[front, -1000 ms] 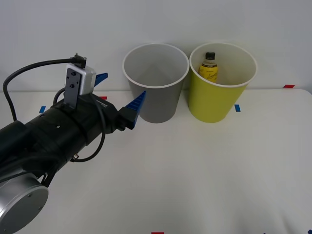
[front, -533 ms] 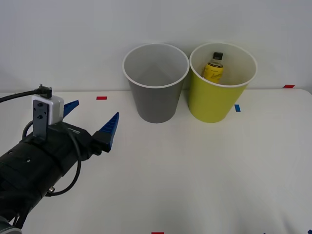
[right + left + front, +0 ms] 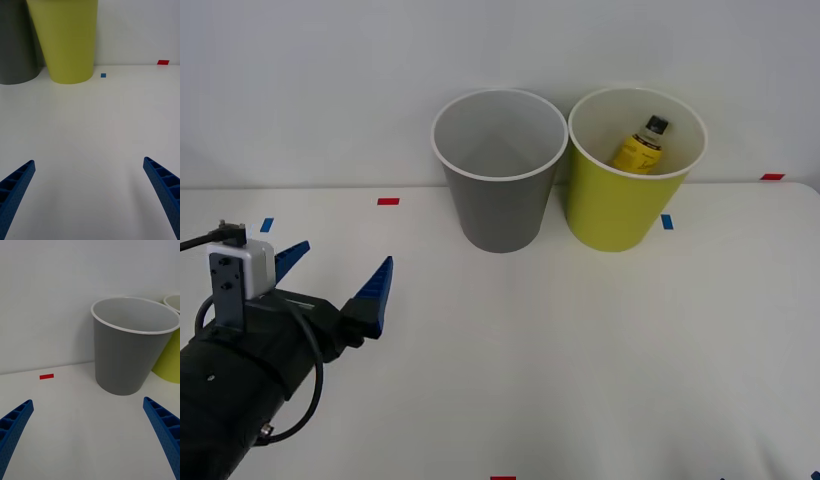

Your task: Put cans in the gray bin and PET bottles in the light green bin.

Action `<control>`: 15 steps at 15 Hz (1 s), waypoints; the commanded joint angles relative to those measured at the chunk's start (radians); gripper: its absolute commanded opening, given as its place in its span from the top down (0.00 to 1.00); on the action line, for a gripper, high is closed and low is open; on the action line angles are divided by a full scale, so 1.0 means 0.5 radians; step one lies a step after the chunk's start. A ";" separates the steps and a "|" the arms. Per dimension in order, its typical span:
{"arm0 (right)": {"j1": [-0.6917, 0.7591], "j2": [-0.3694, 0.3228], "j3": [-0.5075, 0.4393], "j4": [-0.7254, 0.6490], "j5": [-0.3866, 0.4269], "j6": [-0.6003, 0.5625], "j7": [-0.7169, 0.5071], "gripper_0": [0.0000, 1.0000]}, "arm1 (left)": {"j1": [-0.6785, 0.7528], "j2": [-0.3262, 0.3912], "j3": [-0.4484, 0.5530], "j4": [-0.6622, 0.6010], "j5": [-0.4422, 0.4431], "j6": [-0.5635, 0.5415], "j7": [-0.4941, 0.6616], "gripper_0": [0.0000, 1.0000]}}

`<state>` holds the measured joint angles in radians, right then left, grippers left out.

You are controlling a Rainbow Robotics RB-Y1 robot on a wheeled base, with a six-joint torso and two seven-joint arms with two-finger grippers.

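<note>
The gray bin (image 3: 499, 190) and the light green bin (image 3: 635, 190) stand side by side at the back of the white table. A PET bottle (image 3: 642, 146) with a yellow label and black cap lies tilted inside the light green bin, leaning toward its right wall. My left gripper (image 3: 335, 270) is open over the table's left front, well away from the bins, with nothing between its blue fingers. In the left wrist view the gray bin (image 3: 133, 348) stands ahead. My right gripper (image 3: 88, 195) is open low over bare table, facing the light green bin (image 3: 65, 39).
Small red and blue tape marks (image 3: 388, 201) dot the table near the back edge and sides. A white wall rises right behind the bins. The table's middle and right are bare white surface.
My left arm has drawn back from beside the gray bin toward the front left, staying open. The bottle inside the light green bin has tipped from upright to leaning right.
</note>
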<state>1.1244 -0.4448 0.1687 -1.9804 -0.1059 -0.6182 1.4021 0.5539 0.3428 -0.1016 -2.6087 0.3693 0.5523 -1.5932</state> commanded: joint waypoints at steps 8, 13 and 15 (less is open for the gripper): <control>0.000 0.000 0.000 0.000 0.000 0.000 0.000 0.00 | 0.644 0.192 -0.220 0.597 -0.300 -1.341 -0.047 0.00; 0.000 0.000 0.000 0.000 0.000 0.000 0.000 0.00 | 0.926 0.204 -0.257 0.698 -0.358 -1.660 -0.127 0.00; 0.000 0.000 0.000 0.000 0.000 0.000 0.000 0.00 | 1.052 0.201 -0.257 0.698 -0.355 -1.740 -0.219 0.00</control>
<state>1.1244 -0.4448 0.1687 -1.9804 -0.1059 -0.6182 1.4021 1.0523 0.4438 -0.2296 -2.2600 0.1914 -0.2961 -1.6899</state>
